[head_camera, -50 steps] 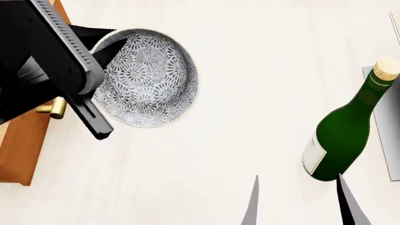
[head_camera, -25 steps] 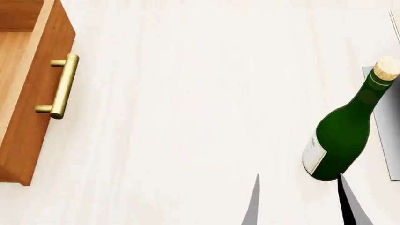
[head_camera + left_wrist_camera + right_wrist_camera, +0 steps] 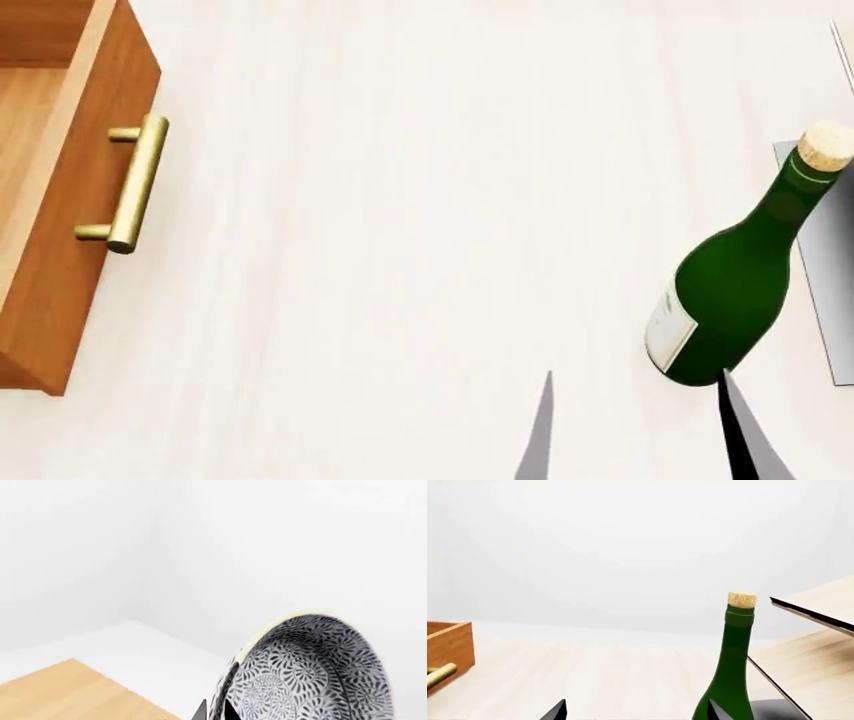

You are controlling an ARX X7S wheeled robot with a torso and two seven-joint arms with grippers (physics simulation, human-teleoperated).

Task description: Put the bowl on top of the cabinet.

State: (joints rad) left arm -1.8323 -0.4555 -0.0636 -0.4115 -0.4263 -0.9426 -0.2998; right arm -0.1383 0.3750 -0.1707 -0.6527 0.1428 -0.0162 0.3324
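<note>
In the left wrist view the bowl (image 3: 313, 675), white with a grey speckled pattern, is tilted with its inside toward the camera. My left gripper (image 3: 215, 711) is shut on its rim, one finger inside and one outside. An orange-brown wooden surface (image 3: 67, 692), seemingly the cabinet's top, lies lower down beside the bowl. The head view shows the cabinet (image 3: 60, 230) at the left with a brass bar handle (image 3: 134, 185), but neither the bowl nor the left gripper. My right gripper (image 3: 641, 430) is open near the view's lower edge, holding nothing.
A green corked bottle (image 3: 734, 290) stands just beyond the right gripper's outer finger, also seen as the bottle (image 3: 730, 665) in the right wrist view. A pale plywood rack (image 3: 817, 615) with a dark grey base (image 3: 817, 300) sits at the right. White walls stand behind.
A second ago the left gripper held the bowl beside the cabinet in the head view; both have since left that view. The right gripper and bottle have not moved.
</note>
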